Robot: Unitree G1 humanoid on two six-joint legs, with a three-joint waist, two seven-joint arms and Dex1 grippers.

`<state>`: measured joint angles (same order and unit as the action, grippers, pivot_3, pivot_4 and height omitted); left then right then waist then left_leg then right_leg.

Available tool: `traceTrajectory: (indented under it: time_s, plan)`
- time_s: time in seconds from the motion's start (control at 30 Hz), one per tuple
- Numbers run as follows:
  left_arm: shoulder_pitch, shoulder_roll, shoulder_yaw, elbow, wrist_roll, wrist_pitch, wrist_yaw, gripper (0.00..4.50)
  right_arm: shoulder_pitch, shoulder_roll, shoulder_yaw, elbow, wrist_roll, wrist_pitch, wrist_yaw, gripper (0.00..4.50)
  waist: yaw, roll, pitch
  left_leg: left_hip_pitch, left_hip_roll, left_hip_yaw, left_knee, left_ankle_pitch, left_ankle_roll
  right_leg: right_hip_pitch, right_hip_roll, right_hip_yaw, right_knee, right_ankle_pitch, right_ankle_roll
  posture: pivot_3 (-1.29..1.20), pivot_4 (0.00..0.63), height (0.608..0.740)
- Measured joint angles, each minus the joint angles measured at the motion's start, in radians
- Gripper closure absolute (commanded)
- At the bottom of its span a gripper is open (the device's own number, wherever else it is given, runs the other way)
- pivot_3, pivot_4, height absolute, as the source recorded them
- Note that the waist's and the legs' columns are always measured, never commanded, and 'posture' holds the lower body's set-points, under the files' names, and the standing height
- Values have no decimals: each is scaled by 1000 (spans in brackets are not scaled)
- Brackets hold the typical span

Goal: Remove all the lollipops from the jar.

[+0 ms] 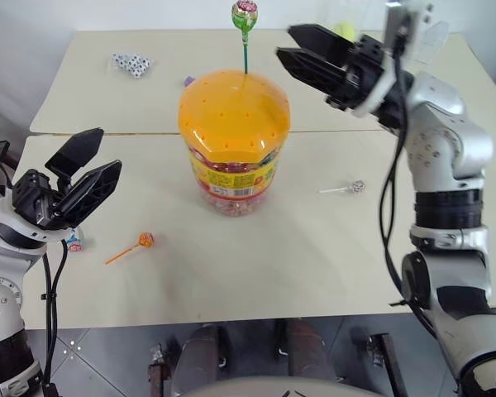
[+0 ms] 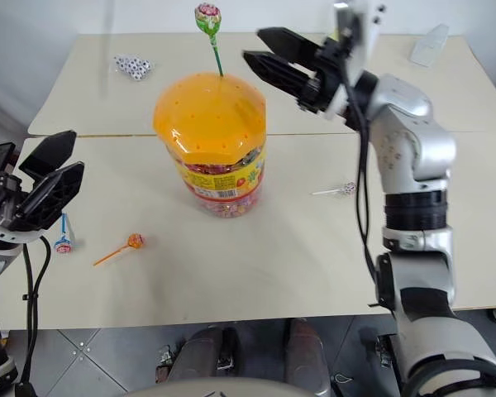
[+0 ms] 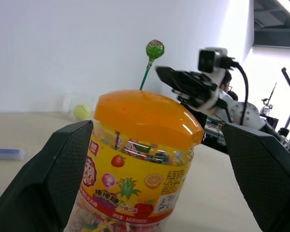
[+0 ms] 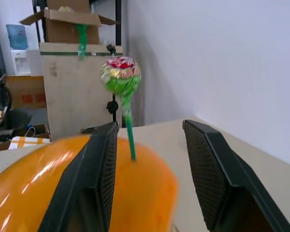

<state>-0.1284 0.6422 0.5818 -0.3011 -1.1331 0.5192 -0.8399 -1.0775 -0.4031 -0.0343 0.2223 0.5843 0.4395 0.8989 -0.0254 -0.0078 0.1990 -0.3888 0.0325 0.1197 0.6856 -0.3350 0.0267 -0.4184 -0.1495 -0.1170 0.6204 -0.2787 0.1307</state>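
Left gripper (image 1: 76,175): near the table's left edge, fingers spread wide with nothing between them, pointing toward the jar.
Blue-stick lollipop (image 2: 63,242): lying on the table at the near left, just beside the left gripper.
Orange lollipop (image 1: 145,240): lying on the table near-left of the jar, its stick pointing left and toward the near edge.
Dotted packet (image 1: 131,64): on the far left of the table, well apart from the jar.
Jar (image 1: 234,145): upright at the table's centre, orange domed lid on, yellow-red label facing the near side, sweets visible inside.
Green lollipop (image 1: 245,14): standing upright with its green stick pushed into a hole at the far side of the lid; head high above the dome.
Right gripper (image 1: 293,51): raised to the right of the green lollipop, pointing left at it; fingers parted, not touching the stick or head.
White-stick lollipop (image 1: 357,187): lying on the table right of the jar, stick pointing left.
Tennis ball (image 3: 81,112): on the far side of the table, seen past the jar from the left wrist view.
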Motion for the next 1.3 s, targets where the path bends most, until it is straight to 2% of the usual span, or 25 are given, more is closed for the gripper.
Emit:
traceTrajectory:
  time_s: [0.13,0.17,0.23,0.4,0.57,0.73,0.8,0.9,0.97,1.03,1.17,1.23,1.3]
  plan:
    - [-4,0,-4,0,0,1,3,0,-29,37,39,45,-37,21,-10,2297,-4,0,0,0,-2,0,0,-1,1,0,0,0,-1,0,0,0,150,740]
    - [-5,0,-5,0,0,1,4,0,-30,43,49,56,-49,21,-9,2468,-4,0,0,0,-2,1,0,0,1,0,0,0,-1,0,0,0,150,740]
    - [-5,-3,-5,0,0,1,7,0,-40,65,53,74,-57,21,-6,2905,-6,0,0,0,-2,1,0,0,0,0,1,0,-1,0,0,0,150,740]
    - [-5,-10,-4,-1,0,-6,8,0,-66,84,65,101,-72,20,10,4465,-7,0,0,1,-2,1,0,0,-1,0,1,0,-1,0,0,0,150,740]
    - [-16,-12,-3,-1,-1,-11,10,0,-78,115,50,130,-77,-18,31,4465,-9,0,0,1,-2,1,0,0,-1,0,2,0,0,0,0,0,150,740]
    - [-20,-12,-2,-1,0,-27,-1,0,-109,138,-130,175,44,-100,70,4465,-5,0,0,0,-2,1,0,0,-1,-1,1,0,0,0,0,0,150,740]
    - [-23,-1,-14,-3,27,-44,-23,0,-129,70,-150,204,40,-110,79,4465,0,-1,0,0,-2,1,0,0,-1,-1,1,0,-1,0,0,0,150,740]
    - [-24,43,-49,-13,109,-82,-75,0,-112,-123,-120,244,-49,-93,123,4465,5,-1,-1,-1,-2,4,0,0,0,1,0,0,-2,0,0,0,150,740]
    - [-15,79,-92,-28,172,-111,-131,0,-41,-274,-57,254,-140,-81,184,4465,3,-2,-1,-1,-3,5,-1,-1,1,1,0,-1,-4,0,0,0,150,740]
    - [5,109,-141,-41,244,-147,-196,0,80,-424,8,264,-245,-100,254,4465,2,-1,-1,-1,-3,8,-3,-1,0,1,1,-3,-8,0,0,0,150,740]
    - [37,126,-232,-39,358,-227,-293,0,330,-595,58,287,-387,-297,335,4465,-4,2,1,0,-2,14,-4,-1,0,0,2,-3,-10,0,0,0,150,740]
    - [62,126,-253,-33,390,-259,-334,0,478,-650,51,301,-415,-408,376,4465,-7,2,1,1,-1,16,-4,-1,0,0,2,-2,-10,0,0,0,150,740]
    - [63,126,-268,-23,411,-285,-365,0,561,-654,44,325,-420,-504,400,4465,-13,2,1,3,0,22,-3,-1,0,0,2,1,-10,0,0,0,150,740]
